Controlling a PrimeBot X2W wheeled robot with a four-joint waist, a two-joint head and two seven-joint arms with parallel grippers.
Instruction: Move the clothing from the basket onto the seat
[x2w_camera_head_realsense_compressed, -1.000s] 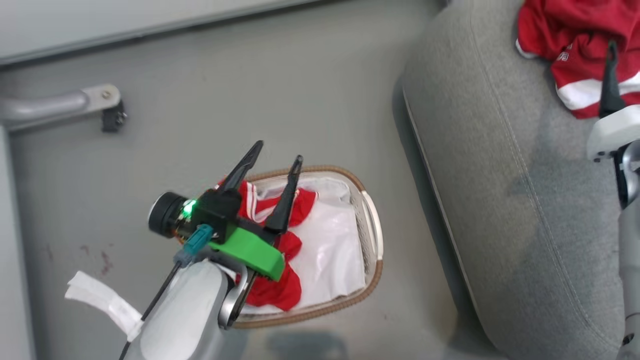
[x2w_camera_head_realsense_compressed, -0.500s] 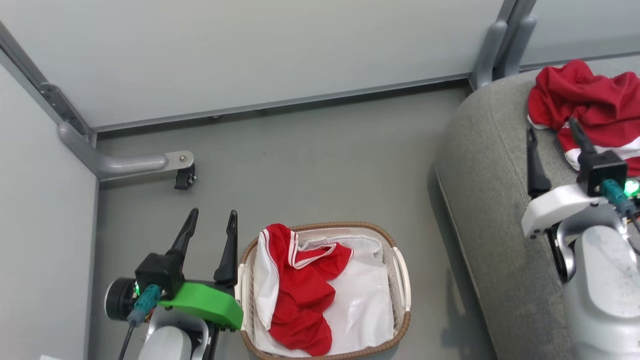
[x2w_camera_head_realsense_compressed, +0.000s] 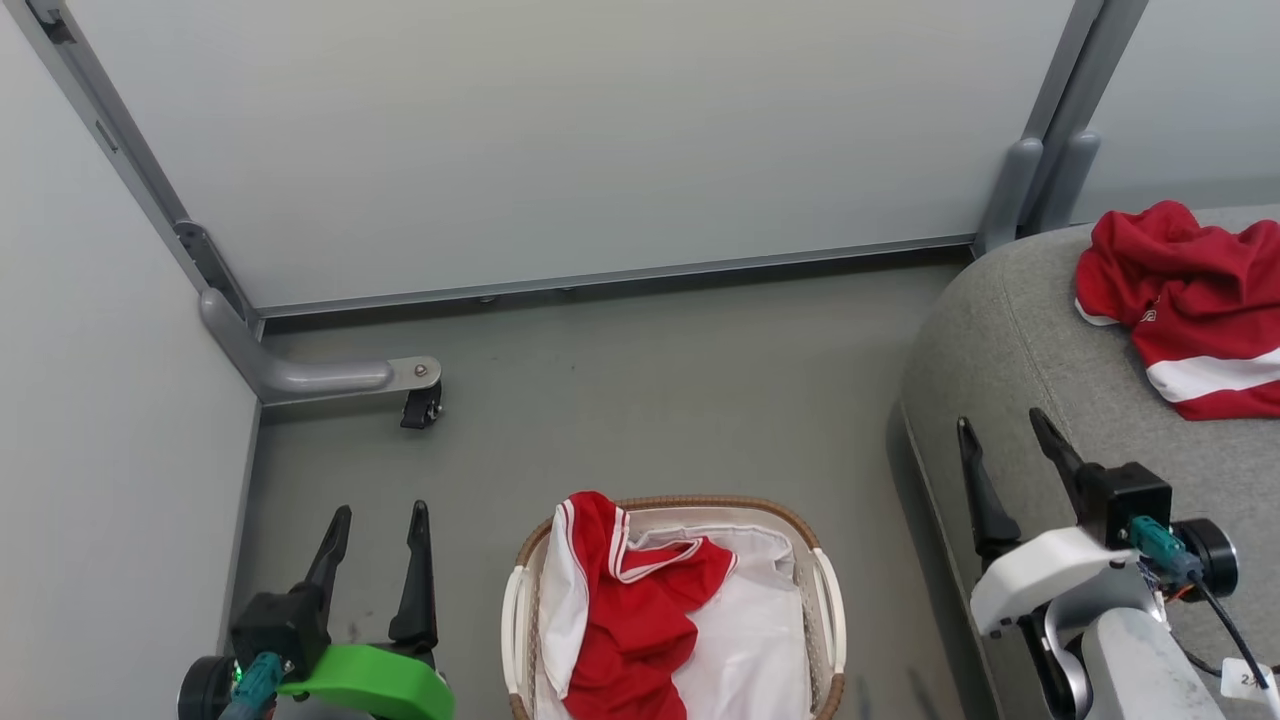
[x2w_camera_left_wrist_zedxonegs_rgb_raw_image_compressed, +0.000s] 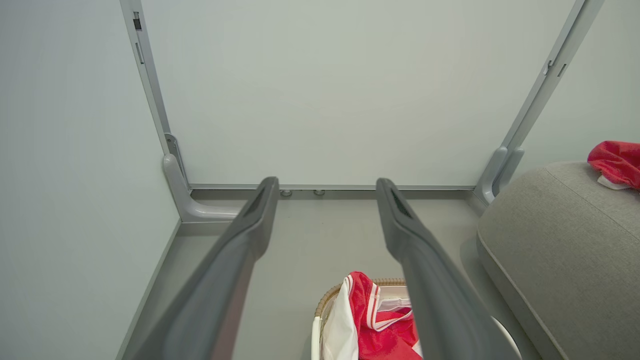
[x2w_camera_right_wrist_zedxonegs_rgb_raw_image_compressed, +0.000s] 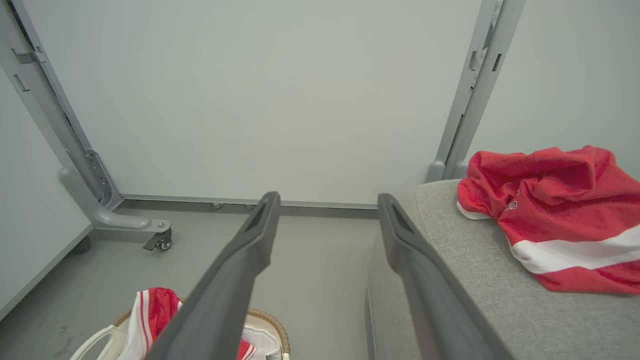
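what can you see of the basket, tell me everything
The basket is an oval of cream plastic with a brown woven rim and white side handles, standing upright on the grey floor. A white cloth lies in it, and a red garment with white stripes lies inside, rising above its left rim. Its near end is cut off.

Two red garments (x2w_camera_head_realsense_compressed: 650, 610) are showing, along with one basket (x2w_camera_head_realsense_compressed: 826, 600) and one grey seat (x2w_camera_head_realsense_compressed: 1000, 350)
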